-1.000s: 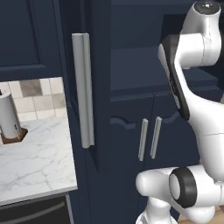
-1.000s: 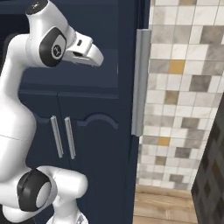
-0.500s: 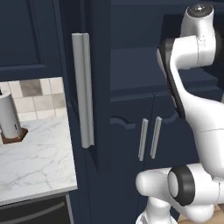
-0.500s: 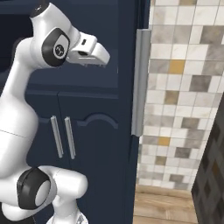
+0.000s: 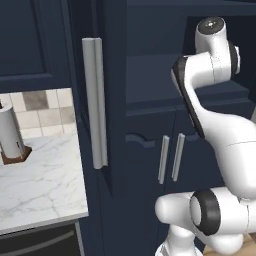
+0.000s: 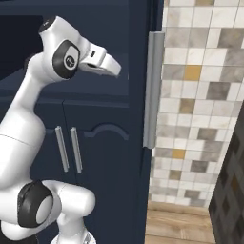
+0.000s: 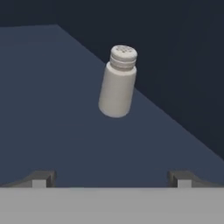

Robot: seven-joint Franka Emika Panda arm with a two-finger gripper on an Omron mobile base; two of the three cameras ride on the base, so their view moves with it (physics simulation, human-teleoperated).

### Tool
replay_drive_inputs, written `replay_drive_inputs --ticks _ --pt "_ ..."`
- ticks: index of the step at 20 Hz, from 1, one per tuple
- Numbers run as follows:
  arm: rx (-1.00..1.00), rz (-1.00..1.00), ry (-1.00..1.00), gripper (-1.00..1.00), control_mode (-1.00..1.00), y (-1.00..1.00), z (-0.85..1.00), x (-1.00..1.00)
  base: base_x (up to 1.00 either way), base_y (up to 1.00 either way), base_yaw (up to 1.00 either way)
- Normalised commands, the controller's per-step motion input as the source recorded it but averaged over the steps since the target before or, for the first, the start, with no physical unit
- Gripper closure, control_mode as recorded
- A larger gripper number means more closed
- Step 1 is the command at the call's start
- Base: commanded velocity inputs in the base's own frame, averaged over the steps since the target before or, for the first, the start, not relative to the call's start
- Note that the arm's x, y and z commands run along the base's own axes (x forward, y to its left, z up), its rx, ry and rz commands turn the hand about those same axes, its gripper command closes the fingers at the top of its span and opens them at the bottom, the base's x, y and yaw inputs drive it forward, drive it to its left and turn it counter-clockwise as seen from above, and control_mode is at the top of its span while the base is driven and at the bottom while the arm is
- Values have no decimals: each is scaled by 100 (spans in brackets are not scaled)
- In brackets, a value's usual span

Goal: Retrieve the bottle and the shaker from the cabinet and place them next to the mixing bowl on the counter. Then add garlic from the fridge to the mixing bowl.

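shaker [image 7: 117, 82]: small pale grey-white one, plain cylinder body with a slightly narrower ribbed cap, and you can make out little holes dotted on top. It stands on the navy shelf of the cabinet [image 7: 52, 109], near the edge of the flat surface, with dark shadow behind it. It looks tilted in the hand view, but that camera rolls with the hand, so I wouldn't read much into the lean.

gripper [image 7: 111, 179]: wide open, the two dark finger tips poke up far apart at the bottom of the hand view, and the shaker sits beyond them, roughly centred between the two. Not touching it, clear gap of shelf in between.

arm: in the right base view the hand [image 6: 102, 62] reaches to the right, into the open upper part of the navy cabinet, above the lower double doors with the two slim grey handles [image 6: 67, 148].

counter [image 5: 40, 190]: white marble with faint grey veins, off to the left in the left base view. A tall white paper-towel roll [image 5: 10, 131] stands on a brown base at its far left end.

big grey handle [image 5: 95, 102]: long vertical bar on the tall navy panel just right of the counter.
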Motion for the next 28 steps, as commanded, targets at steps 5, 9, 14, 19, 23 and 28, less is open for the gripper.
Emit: replay_drive_inputs --ticks 5,9,14,19,23,28 --pt "-3 -20 -1 -100 -100 0 10 42 0 0 0" --pt "0 -12 0 -100 -100 -5 7 41 0 0 0" --pt "0 -4 -1 -100 -100 -3 0 46 0 0 0" --pt "0 0 0 -100 -100 -20 0 23 0 0 0" --pt "0 -4 0 -100 -100 -36 1 0 0 0 0" --pt "0 -4 0 -100 -100 -7 1 0 0 0 0"
